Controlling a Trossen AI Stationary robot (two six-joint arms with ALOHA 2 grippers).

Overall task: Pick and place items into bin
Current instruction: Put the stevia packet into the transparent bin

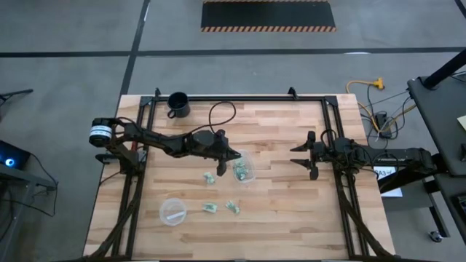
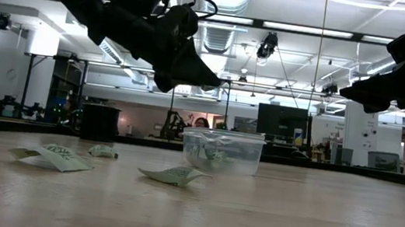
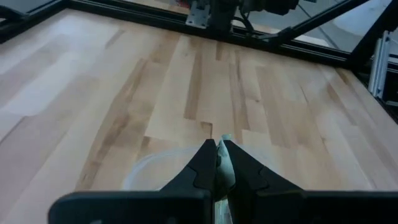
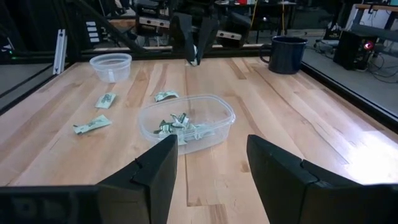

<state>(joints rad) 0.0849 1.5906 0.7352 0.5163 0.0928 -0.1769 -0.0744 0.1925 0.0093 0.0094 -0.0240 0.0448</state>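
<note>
My left gripper point(image 1: 233, 156) hangs above the far-left rim of the clear cup point(image 1: 243, 172), shut on one small pale-green and white wrapped piece point(image 3: 224, 165). In the low view the left gripper point(image 2: 213, 79) stands well above the cup point(image 2: 223, 149). Several pieces point(image 4: 180, 127) lie inside the cup. Three more lie flat on the table: one left of the cup point(image 1: 209, 177) and two nearer point(image 1: 210, 208) point(image 1: 233, 207). My right gripper point(image 1: 300, 155) hovers open over the table right of the cup, touching nothing. My left gripper pinches the wrapped piece point(image 3: 224, 168) between its two fingers, which slant downward from the table's left. The piece is lifted clear of the table, and a bit of it point(image 4: 195, 60) shows at the fingertips above the cup.
A black mug point(image 1: 178, 104) stands near the far edge. A round clear tub with a white strip point(image 1: 172, 212) sits near the front left. Black frame rails point(image 1: 138, 182) run along the table's sides. Bare wood lies between the cup and the right gripper point(image 4: 211, 146).
</note>
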